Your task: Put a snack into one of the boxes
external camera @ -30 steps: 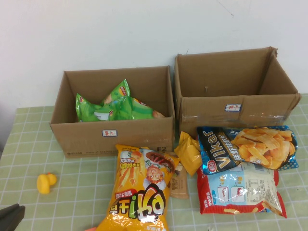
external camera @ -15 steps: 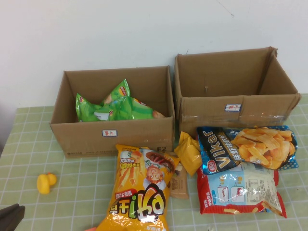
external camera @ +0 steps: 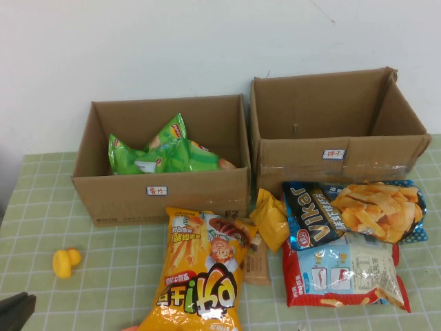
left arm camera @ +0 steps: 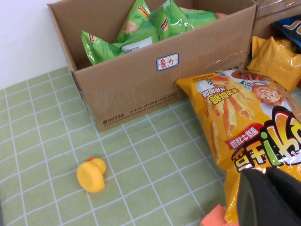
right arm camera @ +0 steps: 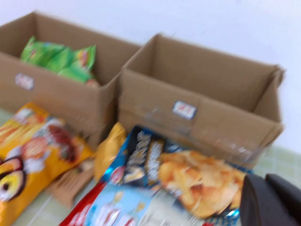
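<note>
The left gripper [external camera: 15, 312] sits low at the table's near left corner; it's pinched shut. The right gripper [right arm camera: 270, 200] shows only in its wrist view, also shut.

Best snack to grab, I think: the big orange-yellow crinkly chip bag [external camera: 203, 272], just to the right of the left gripper & lying flat. Pinch an edge, not the puffy middle, w/ a slow lift.

The left brown cardboard box [external camera: 160, 196], behind the bag, holds green snack bags [external camera: 162, 153]. The right brown cardboard box [external camera: 337, 155] looks empty.
</note>
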{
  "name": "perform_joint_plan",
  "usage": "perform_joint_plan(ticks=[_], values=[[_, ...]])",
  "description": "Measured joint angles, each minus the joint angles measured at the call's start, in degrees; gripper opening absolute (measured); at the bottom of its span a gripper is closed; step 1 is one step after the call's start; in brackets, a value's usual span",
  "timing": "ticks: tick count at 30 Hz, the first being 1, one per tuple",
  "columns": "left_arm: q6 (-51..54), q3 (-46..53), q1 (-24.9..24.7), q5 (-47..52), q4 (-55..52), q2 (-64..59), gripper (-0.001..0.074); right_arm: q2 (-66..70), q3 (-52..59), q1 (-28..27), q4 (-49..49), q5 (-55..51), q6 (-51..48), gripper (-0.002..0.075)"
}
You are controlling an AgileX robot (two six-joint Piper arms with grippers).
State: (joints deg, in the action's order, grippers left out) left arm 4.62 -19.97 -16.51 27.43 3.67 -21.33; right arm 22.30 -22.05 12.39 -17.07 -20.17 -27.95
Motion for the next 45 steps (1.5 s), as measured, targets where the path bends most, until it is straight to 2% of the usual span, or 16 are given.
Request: perform_joint_plan(ticks=[5,7,13,17,22,29,45], values=[[0.0,0.0,0.0,0.0,0.0,0.0,-0.0001,-4.86,7.99,-0.12,0.59,10.81,0.12,-0.0002],[0.0,0.0,0.0,0.0,0.0,0.0,-0.0001,-9.52,11.86,-1.9,3.55,11.83,3.6,-0.0002],[0.0,0.0,0.0,0.0,0.0,0.0,-0.0001,-16.92,15.38,-10.5,13.63,-0.9,16.59,-0.0002],[0.0,0.0,0.0,0.0,0.0,0.0,-0.0001,-20.21,18.7,-13.15,15.48,0.81,19.83,-0.0002],[0.0,0.0,0.0,0.0,0.0,0.0,-0.0001,-22.72,23.46,-13.17,15.71,4.65,22.89,-0.0002],[0.0,0.0,0.0,0.0,0.0,0.0,-0.0001,-22.81,23.4,-13.17,15.84,0.83,23.75,-0.0002],[0.0,0.0,0.0,0.0,0.0,0.0,-0.0001,-22.81,23.27,-13.17,15.96,0.34,25.72,-0.0002]])
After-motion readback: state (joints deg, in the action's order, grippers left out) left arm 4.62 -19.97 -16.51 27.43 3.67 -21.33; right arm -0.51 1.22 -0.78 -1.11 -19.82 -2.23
